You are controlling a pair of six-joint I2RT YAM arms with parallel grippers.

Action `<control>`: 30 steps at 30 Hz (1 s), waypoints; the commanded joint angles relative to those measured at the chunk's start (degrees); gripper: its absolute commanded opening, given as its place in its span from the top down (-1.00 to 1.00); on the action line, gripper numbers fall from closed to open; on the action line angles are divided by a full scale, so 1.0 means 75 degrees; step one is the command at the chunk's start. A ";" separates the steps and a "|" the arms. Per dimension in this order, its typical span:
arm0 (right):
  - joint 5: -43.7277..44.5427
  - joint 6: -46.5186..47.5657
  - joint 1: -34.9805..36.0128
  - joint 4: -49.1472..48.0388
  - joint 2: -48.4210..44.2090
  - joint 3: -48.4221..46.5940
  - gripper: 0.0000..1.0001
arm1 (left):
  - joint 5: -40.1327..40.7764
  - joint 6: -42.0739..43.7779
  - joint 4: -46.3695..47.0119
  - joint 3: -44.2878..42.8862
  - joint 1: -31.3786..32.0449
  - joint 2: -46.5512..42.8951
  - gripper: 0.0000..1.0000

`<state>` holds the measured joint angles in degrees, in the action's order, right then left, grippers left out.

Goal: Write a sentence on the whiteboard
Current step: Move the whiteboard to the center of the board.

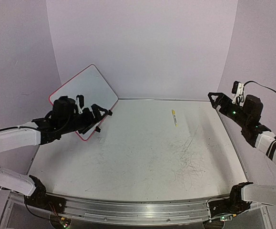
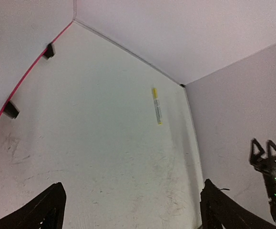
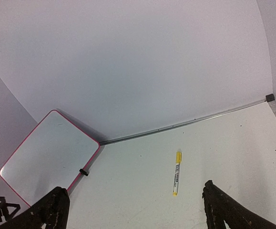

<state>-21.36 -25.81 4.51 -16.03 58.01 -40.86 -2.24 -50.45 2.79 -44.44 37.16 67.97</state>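
Note:
The whiteboard, white with a red-pink border, leans tilted against the back left wall. It also shows in the right wrist view and at the left edge of the left wrist view. No sentence shows on it. A yellow marker pen lies on the table at the back middle, also seen in both wrist views. My left gripper hovers open and empty just in front of the board's lower edge. My right gripper is open and empty, raised at the far right.
The table is white with faint scuff marks right of centre. Pale walls close it in at the back and both sides. A metal rail runs along the near edge between the arm bases.

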 commanded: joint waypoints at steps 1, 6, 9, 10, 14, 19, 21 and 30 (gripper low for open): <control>-0.0059 -0.0058 0.0005 0.0045 -0.0234 -0.0059 -0.97 | 0.2776 -0.1878 -0.2303 -0.1055 0.0361 0.1733 -0.96; 0.0078 0.0025 -0.0003 0.0229 -0.0333 -0.0042 -0.97 | 0.3935 -0.3339 -0.3512 -0.2344 0.0637 0.3423 -0.95; 0.0182 0.0090 -0.0004 0.0305 -0.0421 -0.0002 -0.96 | 0.4435 -0.3908 -0.3594 -0.2832 0.0802 0.4206 -0.87; 0.0219 0.0104 -0.0003 0.0325 -0.0454 0.0008 -0.96 | 0.4547 -0.4134 -0.3620 -0.2966 0.0837 0.4441 -0.85; 0.0266 0.0125 0.0005 0.0365 -0.0579 0.0097 -0.96 | 0.4816 -0.4839 -0.3861 -0.3695 0.0901 0.5380 -0.74; 0.0240 0.0143 0.0000 0.0424 -0.0689 0.0150 -0.96 | 0.5693 -0.4981 -0.4210 -0.4636 0.0924 0.6336 -0.61; 0.0223 0.0149 0.0000 0.0448 -0.0761 0.0188 -0.96 | 0.5994 -0.4888 -0.4443 -0.5045 0.0916 0.6717 -0.59; 0.0452 0.0364 0.0001 0.0556 -0.0938 0.0425 -0.97 | 0.6439 -0.4945 -0.5098 -0.6146 0.0789 0.7879 -0.47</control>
<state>-19.31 -24.64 4.53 -11.52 51.95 -37.82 41.87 -86.45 -30.75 -86.32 43.85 124.84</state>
